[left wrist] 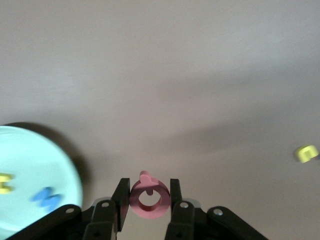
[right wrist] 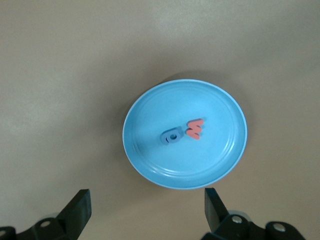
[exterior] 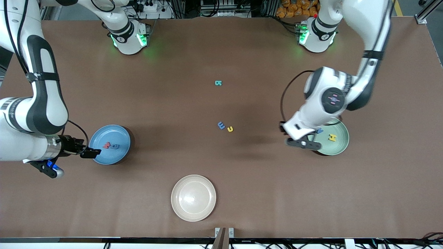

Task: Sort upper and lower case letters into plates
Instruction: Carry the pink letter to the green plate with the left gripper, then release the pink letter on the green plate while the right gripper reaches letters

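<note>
My left gripper (exterior: 304, 143) is shut on a pink ring-shaped letter (left wrist: 149, 201) and holds it over the table beside the mint green plate (exterior: 341, 145). That plate (left wrist: 30, 160) holds a yellow letter (exterior: 332, 137) and a blue letter (exterior: 320, 131). My right gripper (exterior: 90, 152) is open and empty just off the rim of the blue plate (exterior: 119, 133). The blue plate (right wrist: 215, 150) holds a red letter (right wrist: 194, 128) and a blue letter (right wrist: 171, 136). A teal letter (exterior: 218, 83), a blue letter (exterior: 221, 125) and a yellow letter (exterior: 229, 129) lie on the table's middle.
A cream-beige plate (exterior: 193, 197) stands nearer to the front camera than the loose letters. The yellow table letter also shows in the left wrist view (left wrist: 306, 153). The arms' bases stand along the table's back edge.
</note>
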Motion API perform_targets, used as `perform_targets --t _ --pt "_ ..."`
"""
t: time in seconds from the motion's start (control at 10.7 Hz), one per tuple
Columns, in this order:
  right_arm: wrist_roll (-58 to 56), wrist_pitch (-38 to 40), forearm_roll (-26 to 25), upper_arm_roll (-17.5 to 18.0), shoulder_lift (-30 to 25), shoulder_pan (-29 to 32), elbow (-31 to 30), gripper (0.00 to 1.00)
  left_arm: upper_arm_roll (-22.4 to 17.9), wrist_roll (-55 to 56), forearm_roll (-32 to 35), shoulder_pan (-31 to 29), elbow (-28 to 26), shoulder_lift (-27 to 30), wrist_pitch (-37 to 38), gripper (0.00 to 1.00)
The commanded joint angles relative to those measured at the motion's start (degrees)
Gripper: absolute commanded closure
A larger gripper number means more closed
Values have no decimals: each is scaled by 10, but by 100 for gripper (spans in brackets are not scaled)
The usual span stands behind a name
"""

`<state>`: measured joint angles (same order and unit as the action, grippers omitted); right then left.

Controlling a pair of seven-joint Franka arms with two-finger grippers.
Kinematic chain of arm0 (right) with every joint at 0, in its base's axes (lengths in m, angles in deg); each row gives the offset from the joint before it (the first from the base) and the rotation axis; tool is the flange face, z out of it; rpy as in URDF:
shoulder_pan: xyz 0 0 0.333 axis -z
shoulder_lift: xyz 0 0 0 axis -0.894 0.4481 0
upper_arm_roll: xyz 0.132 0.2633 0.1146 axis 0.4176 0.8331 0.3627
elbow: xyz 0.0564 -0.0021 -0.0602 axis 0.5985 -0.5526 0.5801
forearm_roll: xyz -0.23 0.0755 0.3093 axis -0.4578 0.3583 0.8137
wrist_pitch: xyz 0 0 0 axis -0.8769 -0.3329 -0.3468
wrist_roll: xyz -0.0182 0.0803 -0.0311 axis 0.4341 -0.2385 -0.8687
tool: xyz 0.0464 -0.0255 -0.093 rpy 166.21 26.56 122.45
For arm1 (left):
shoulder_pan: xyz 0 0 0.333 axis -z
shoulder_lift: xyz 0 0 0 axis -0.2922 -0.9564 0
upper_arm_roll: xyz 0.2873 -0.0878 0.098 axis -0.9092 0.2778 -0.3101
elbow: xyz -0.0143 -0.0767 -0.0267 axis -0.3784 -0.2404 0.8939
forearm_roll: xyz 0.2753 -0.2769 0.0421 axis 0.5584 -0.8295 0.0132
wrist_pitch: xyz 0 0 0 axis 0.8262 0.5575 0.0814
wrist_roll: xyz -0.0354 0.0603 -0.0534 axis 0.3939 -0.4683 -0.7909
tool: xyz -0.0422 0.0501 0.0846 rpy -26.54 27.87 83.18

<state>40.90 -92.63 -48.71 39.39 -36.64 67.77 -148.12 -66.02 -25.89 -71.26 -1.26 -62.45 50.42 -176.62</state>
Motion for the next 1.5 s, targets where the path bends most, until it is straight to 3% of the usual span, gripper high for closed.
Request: perform_targets --t 0.0,0.37,0.75,0.84,0.94,1.12,1.4 --pt "7 13 -1 8 -14 1 1 0 -12 -37 44 -26 -16 13 34 100" --pt "21 4 1 15 -24 -45 -1 0 -49 -147 64 -81 -29 -1 34 100" --pt "125 -60 4 81 -19 -62 -17 0 -65 -156 58 -97 -32 -51 31 100" --pt "156 -86 5 94 -18 -76 -34 0 -65 -157 59 -96 -29 -59 30 44" --pt "206 -115 5 112 -18 -83 -51 0 -65 -157 59 -91 -27 -57 33 0" --pt "284 -177 4 147 -8 -99 -73 0 -62 -148 58 -80 -19 -41 36 0" --pt "422 -216 -1 149 15 -167 -74 0 -57 -132 52 -44 44 -27 104 0"
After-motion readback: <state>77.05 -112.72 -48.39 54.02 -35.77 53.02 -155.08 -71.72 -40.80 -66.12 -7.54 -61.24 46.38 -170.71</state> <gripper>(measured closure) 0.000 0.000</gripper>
